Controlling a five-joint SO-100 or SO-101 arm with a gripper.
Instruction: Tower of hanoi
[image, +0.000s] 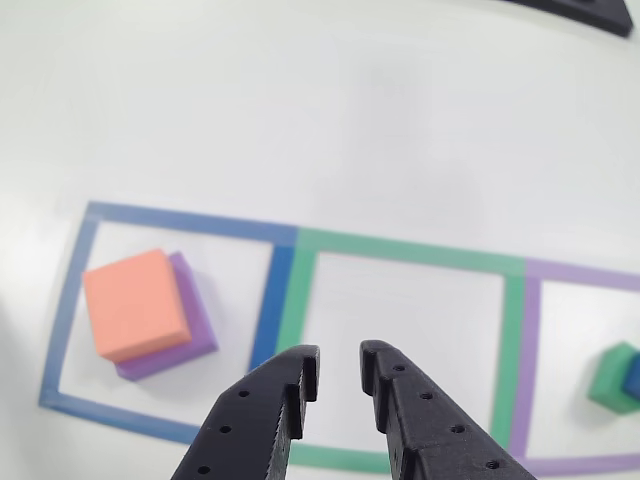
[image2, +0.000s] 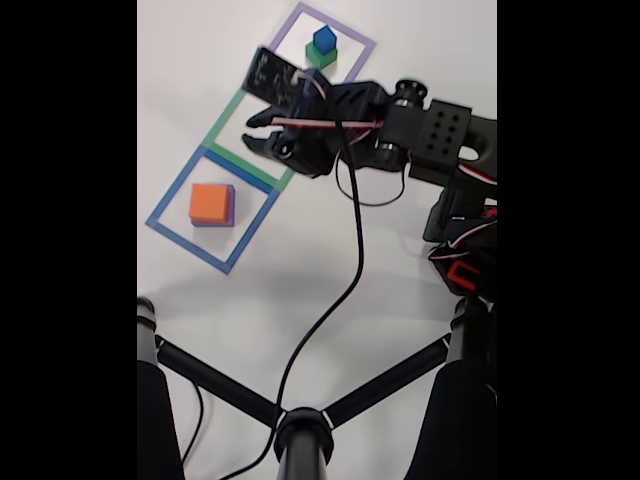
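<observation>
Two stacks flank the empty green square (image: 400, 345), orange block (image: 135, 303) on purple block (image: 195, 320), blue block (image2: 324, 38) on green block (image2: 320, 56), so the open, empty gripper (image: 340, 372) risks clamping both blocks.

A white table (image2: 300, 290) is seen in the fixed view, and a black cable (image2: 340, 300) is laid across it, running down toward its near edge. There a black stand (image2: 300, 435) is placed, with a round hub and two struts spread outward. A dark object (image: 590, 12) is cut off at the table's far right corner in the other view.
</observation>
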